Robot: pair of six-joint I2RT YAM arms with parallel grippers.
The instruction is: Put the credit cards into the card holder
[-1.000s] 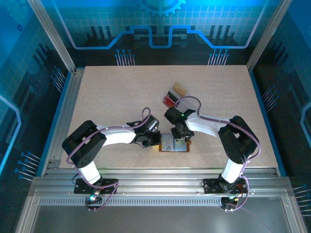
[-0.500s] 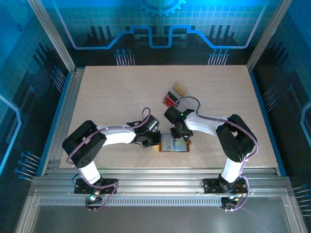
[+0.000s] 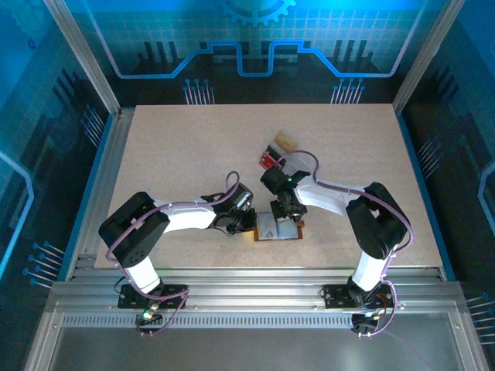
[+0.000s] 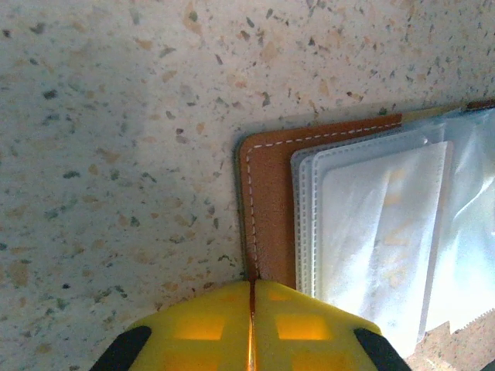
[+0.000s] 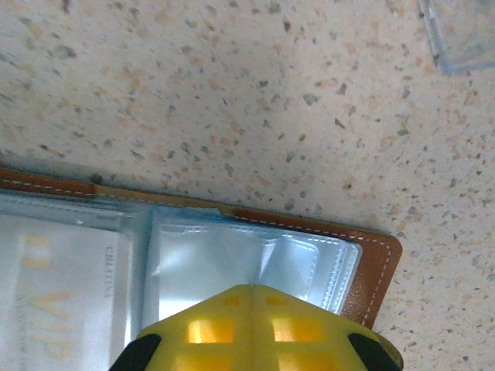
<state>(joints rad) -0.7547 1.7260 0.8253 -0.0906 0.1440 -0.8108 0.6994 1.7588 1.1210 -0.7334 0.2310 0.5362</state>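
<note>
From above, the card holder (image 3: 269, 230) lies spread open and flat on the speckled table (image 3: 178, 170), close to the near edge and a little right of the middle. It is a small brown folder with its pale inner sleeves facing up. My left pincer (image 3: 252, 225) is at its left edge and my right pincer (image 3: 285, 219) is down over its right half, so the holder sits between the two. Farther back and just left of my right wrist is a clear tray (image 3: 277, 151) holding red cards (image 3: 268, 161) and a tan card (image 3: 286, 140). At my left wrist, the yellow fingers (image 4: 201, 328) are pressed together with only a thin seam between them, and their tips sit right at the holder's edge. There the holder (image 4: 267, 209) shows a rounded corner of brown leather with a line of white stitching. Beside that are stacked clear plastic pockets (image 4: 309, 224), and a pale card (image 4: 379, 232) with faint gold marks is tucked inside them. I cannot tell whether any leather is caught in the seam. At my right wrist, the fingers (image 5: 302, 332) are likewise closed tight with nothing visible between them, and their tips hover over a shiny, empty-looking clear sleeve (image 5: 232, 259). The holder's brown stitched corner (image 5: 379, 267) pokes out to the right of that sleeve. In the next sleeve over, a pale card (image 5: 62, 301) carries gold lettering. One corner of the clear tray (image 5: 464, 31) shows on the bare table, well apart from the holder.
</note>
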